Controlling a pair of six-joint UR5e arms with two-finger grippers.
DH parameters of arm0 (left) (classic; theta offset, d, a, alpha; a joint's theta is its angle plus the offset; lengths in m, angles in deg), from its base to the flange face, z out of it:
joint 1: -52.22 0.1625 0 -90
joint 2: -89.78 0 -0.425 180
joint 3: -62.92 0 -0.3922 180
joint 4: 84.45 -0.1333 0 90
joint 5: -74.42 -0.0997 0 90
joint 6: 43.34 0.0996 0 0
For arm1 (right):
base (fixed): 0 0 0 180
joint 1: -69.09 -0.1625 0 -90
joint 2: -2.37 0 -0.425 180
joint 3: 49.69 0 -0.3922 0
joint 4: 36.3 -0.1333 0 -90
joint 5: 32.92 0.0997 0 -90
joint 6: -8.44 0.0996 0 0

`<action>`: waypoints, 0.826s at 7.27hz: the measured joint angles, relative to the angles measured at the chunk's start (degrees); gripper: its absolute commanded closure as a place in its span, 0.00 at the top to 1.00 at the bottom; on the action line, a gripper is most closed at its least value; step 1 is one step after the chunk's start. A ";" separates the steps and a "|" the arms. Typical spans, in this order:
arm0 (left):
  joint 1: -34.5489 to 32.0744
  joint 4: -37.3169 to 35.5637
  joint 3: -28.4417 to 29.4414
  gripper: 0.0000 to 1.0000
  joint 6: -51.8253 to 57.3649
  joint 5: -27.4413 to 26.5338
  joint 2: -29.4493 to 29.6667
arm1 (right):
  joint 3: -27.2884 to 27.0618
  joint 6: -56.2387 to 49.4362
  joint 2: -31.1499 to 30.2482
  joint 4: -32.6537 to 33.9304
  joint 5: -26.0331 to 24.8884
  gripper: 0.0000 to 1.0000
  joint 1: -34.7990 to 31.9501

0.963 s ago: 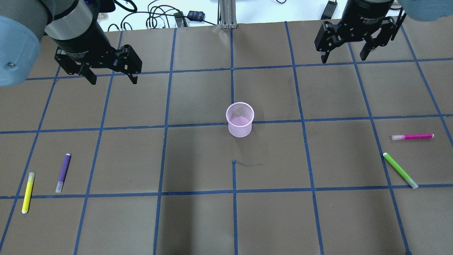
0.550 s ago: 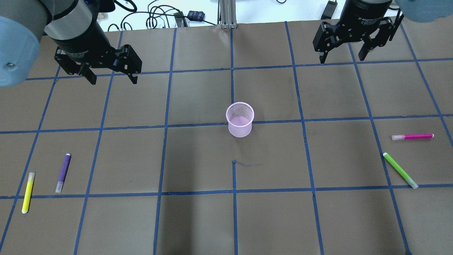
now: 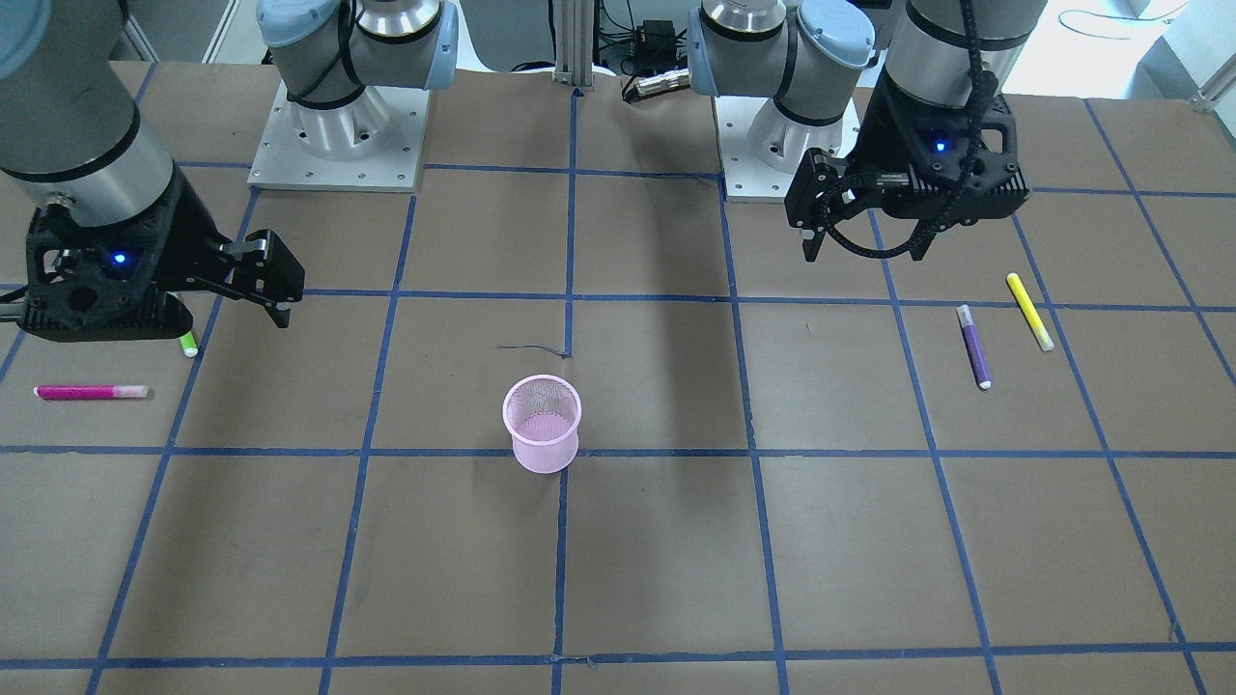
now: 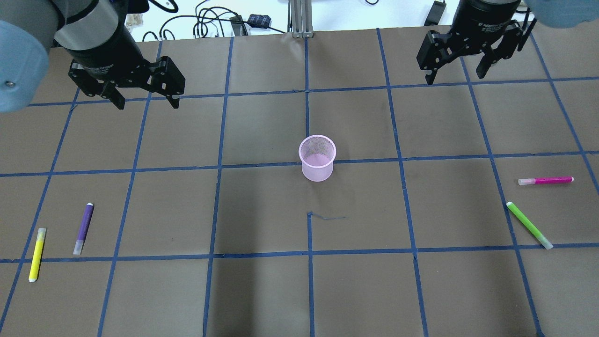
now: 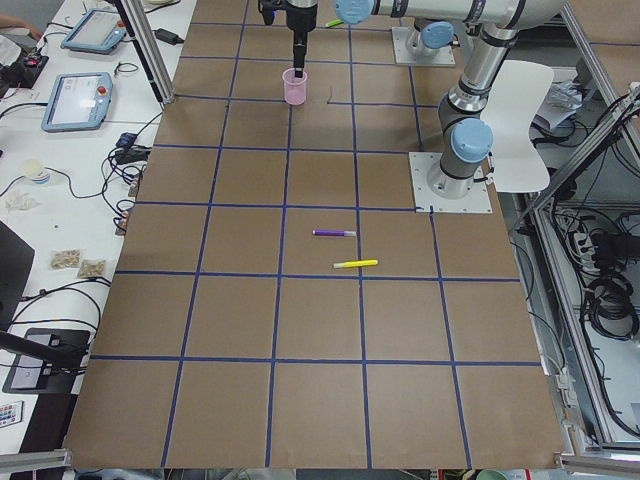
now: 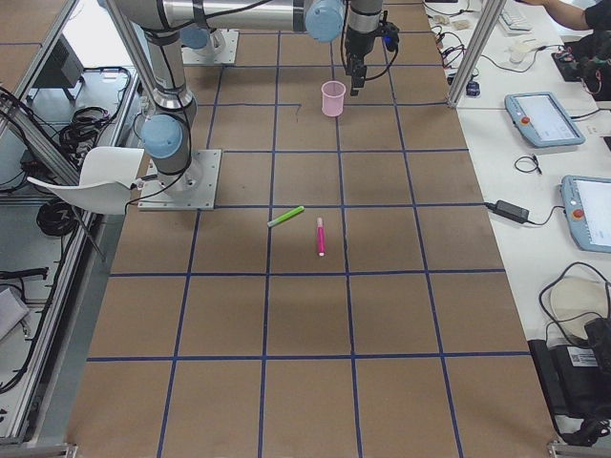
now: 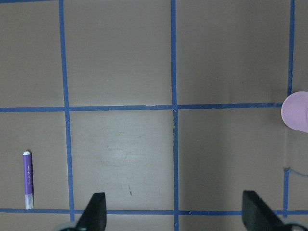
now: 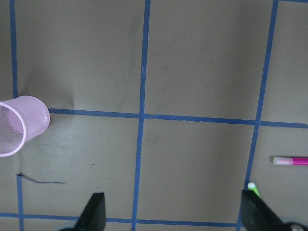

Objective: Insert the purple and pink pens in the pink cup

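Presently, above the table point(image 4: 262, 290), I see my left gripper point(image 4: 147, 104) and right gripper point(image 4: 455, 78) hanging with fingers spread, the pink cup point(image 4: 317, 164) upright mid-table, the purple pen point(image 4: 84, 228) lying well to its left, and the pink pen point(image 4: 545, 180) well to its right, near a green pen point(image 4: 529, 225).

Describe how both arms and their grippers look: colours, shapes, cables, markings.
The left arm and right arm are silver-grey tubes with light blue joint caps. The left gripper and right gripper are black and two-fingered, with a small blue light above. A black ribbed cable runs down the left arm.
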 measured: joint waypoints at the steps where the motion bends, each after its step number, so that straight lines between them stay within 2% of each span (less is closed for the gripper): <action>1: 0.15 0.01 0.01 1.00 0.04 0.00 0.04 | 0.01 -7.83 -0.24 -0.65 -1.42 1.00 2.35; 6: 0.23 0.02 -0.02 1.00 0.06 0.05 0.11 | -0.74 -61.89 0.26 -0.85 -1.93 0.98 25.67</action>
